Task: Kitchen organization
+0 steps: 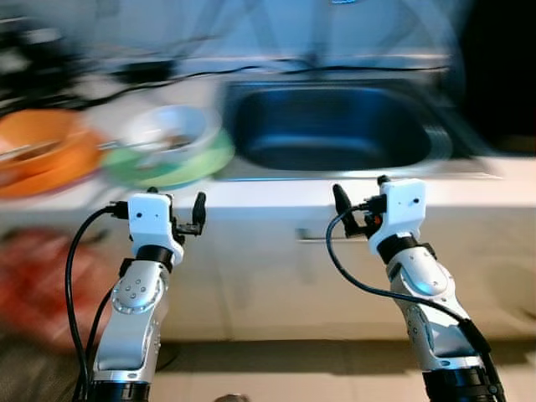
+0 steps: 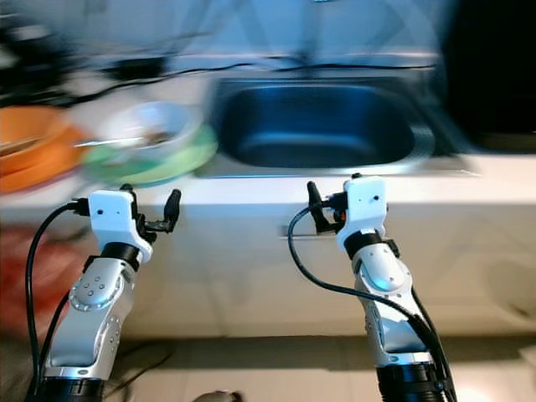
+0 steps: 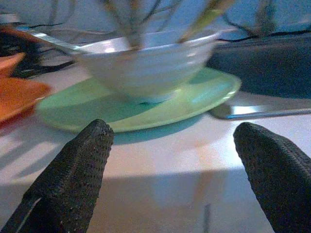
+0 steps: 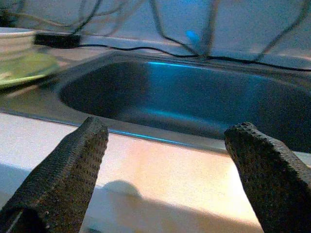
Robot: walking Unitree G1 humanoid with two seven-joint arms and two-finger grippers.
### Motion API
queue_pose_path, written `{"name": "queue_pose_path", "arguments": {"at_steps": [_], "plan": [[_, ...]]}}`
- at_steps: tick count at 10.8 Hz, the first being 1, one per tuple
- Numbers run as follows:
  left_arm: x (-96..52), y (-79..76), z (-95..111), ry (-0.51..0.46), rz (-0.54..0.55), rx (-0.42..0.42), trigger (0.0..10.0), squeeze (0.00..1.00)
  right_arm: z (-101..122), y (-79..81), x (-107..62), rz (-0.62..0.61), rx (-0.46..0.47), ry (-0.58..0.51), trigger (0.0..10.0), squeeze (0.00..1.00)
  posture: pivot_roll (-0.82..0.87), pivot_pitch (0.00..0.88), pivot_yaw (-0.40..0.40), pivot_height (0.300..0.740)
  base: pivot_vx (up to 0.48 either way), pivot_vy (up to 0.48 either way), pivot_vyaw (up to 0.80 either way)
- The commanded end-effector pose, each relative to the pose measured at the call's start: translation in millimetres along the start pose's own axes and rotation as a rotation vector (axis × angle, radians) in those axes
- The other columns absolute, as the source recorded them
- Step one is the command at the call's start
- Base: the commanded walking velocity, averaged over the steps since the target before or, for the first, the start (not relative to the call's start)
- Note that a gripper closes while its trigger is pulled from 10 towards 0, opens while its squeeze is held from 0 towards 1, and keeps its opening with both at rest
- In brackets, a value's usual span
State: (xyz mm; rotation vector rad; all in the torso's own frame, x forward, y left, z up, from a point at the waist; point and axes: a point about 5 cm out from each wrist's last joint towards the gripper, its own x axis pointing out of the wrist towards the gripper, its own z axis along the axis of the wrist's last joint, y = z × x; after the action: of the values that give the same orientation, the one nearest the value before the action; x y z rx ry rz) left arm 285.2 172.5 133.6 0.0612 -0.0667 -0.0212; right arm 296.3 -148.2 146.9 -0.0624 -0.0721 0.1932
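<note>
— Where did the bowl (image 1: 167,132) sit?

— Upper left of the frame, on a green plate (image 1: 188,166) beside the sink (image 1: 335,126), orange dishes (image 1: 42,151) further left.

— And the grippers?

— Left gripper (image 1: 191,219) and right gripper (image 1: 347,213) hung at about counter-top height, fingers spread, empty, probably readied for a reach.

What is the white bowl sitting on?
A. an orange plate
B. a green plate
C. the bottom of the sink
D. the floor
B: the white bowl stands on the green plate on the counter, beside the sink and just ahead of the open left claw.
</note>
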Motion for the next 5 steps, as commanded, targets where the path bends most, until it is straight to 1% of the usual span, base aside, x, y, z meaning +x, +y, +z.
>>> {"name": "queue_pose_path", "arguments": {"at_steps": [1,2,3,4,5], "plan": [[-0.1,-0.3,2.6,-0.004,-0.007,0.011,10.0,0.00,2.5,-0.8,1.8,-0.003,-0.012,-0.005,10.0,0.00,0.04,0.022,0.048,0.740,0.000,0.000,0.80],[0.4,-1.0,3.4,-0.006,-0.018,0.011,10.0,0.00,1.4,-1.1,1.8,-0.011,-0.014,-0.001,10.0,0.00,0.04,0.020,0.048,0.740,0.000,0.000,0.80],[1.6,-1.1,8.6,-0.019,-0.015,0.005,10.0,0.00,1.5,-2.5,2.3,-0.029,0.046,0.000,10.0,0.00,0.05,0.019,0.048,0.740,0.000,0.000,0.00],[2.9,-2.0,13.9,-0.036,-0.016,-0.004,10.0,0.00,1.3,-3.6,2.8,-0.034,0.043,0.007,10.0,0.00,0.05,0.019,0.048,0.740,0.000,0.000,0.00],[5.5,-6.0,22.2,-0.061,-0.032,-0.012,10.0,0.00,-0.7,-4.8,3.6,-0.042,0.049,0.025,10.0,0.00,0.05,0.020,0.049,0.740,0.000,0.000,0.00]]}}
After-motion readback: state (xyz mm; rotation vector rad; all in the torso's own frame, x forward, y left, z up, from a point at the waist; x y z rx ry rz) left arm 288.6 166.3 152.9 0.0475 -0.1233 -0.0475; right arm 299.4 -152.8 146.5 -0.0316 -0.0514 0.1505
